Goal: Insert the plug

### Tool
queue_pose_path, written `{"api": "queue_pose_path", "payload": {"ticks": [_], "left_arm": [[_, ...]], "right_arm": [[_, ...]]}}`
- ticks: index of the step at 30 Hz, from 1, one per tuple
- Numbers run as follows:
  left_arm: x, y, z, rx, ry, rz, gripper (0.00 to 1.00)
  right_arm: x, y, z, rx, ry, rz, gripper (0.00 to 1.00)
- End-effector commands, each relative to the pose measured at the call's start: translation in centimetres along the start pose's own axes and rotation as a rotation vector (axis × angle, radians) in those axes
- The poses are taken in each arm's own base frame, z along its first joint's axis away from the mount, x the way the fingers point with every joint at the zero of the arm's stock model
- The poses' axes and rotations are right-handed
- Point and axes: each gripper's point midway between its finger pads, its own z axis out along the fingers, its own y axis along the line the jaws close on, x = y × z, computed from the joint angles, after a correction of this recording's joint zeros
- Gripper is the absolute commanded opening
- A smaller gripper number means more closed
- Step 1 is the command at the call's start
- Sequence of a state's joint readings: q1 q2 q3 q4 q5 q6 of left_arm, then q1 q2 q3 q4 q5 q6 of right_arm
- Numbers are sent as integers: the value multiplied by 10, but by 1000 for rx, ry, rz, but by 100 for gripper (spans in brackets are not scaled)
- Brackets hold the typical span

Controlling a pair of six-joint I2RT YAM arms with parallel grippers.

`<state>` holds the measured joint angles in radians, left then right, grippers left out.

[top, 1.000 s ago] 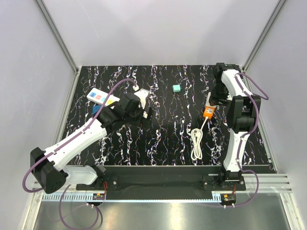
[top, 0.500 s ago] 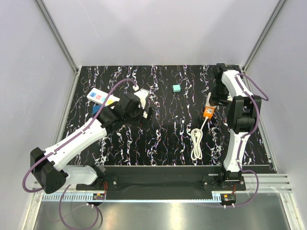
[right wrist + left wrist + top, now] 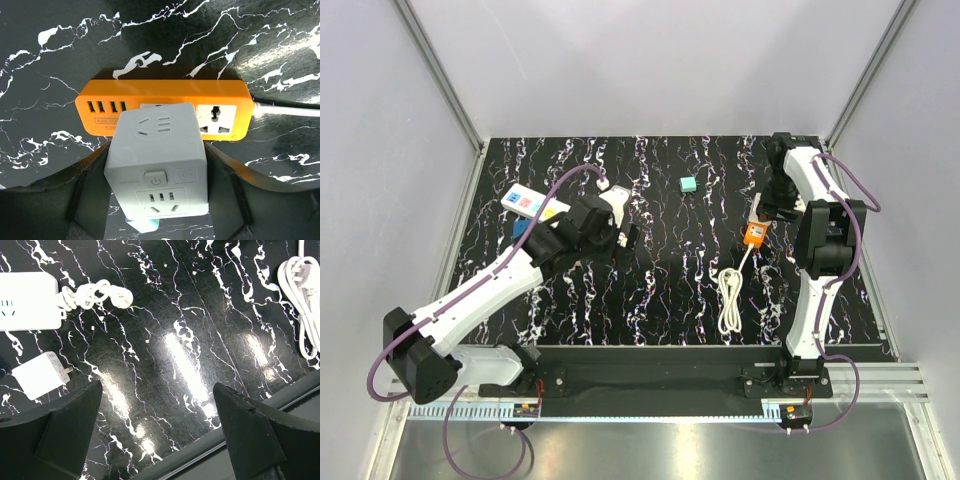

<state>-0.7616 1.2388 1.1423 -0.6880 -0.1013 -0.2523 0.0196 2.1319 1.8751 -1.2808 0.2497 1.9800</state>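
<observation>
Black marbled surface (image 3: pixel 660 300), veined with white, fills a booth of plain grey walls (image 3: pixel 650 60) and metal posts (image 3: pixel 440 70).

We judge the task to be at its last step. The right end effector (image 3: pixel 160 177) pinches the plug (image 3: pixel 157 150) by its two sides. In the right wrist view, at centre frame, the plug sits squarely over the middle socket of the orange strip (image 3: pixel 220 100). Its body hides the prongs, so we cannot tell whether it is pushed fully home or only lined up and touching. What is left, as we read it, is to press it down until seated and then let go.

The left end effector (image 3: pixel 160 440) is spread wide with nothing between its fingers and hovers over bare surface. A small white charger (image 3: pixel 39 375) lies at the lower left of its view. A coiled white cable (image 3: pixel 305 295) lies at the upper right.

In the top view the strip lies at the right of the frame. A teal cube (image 3: pixel 688 184) lies well apart from it, toward the upper middle.
</observation>
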Motion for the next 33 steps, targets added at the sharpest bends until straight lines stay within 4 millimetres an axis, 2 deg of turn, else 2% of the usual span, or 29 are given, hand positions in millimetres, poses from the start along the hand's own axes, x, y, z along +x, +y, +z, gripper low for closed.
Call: {"api": "queue_pose_path", "payload": {"ticks": [1, 13, 17, 19, 23, 27, 33], "left_arm": [[-10, 4, -5, -16, -49, 10, 99], [-9, 5, -4, -22, -44, 12, 99], [-9, 4, -4, -18, -43, 10, 99], [-10, 3, -4, -12, -46, 8, 99], [-8, 3, -4, -12, -41, 6, 99], [-7, 1, -2, -1, -35, 6, 99], [-7, 1, -4, 3, -38, 5, 99]], "right_arm": [[-31, -74, 10, 339, -194, 216, 0], [-32, -88, 19, 359, -259, 306, 0], [-32, -86, 16, 340, -269, 361, 0], [-30, -90, 19, 359, -263, 387, 0], [-18, -85, 27, 365, -235, 391, 0], [-12, -78, 23, 359, -240, 399, 0], [-7, -79, 26, 363, -245, 418, 0]]}}
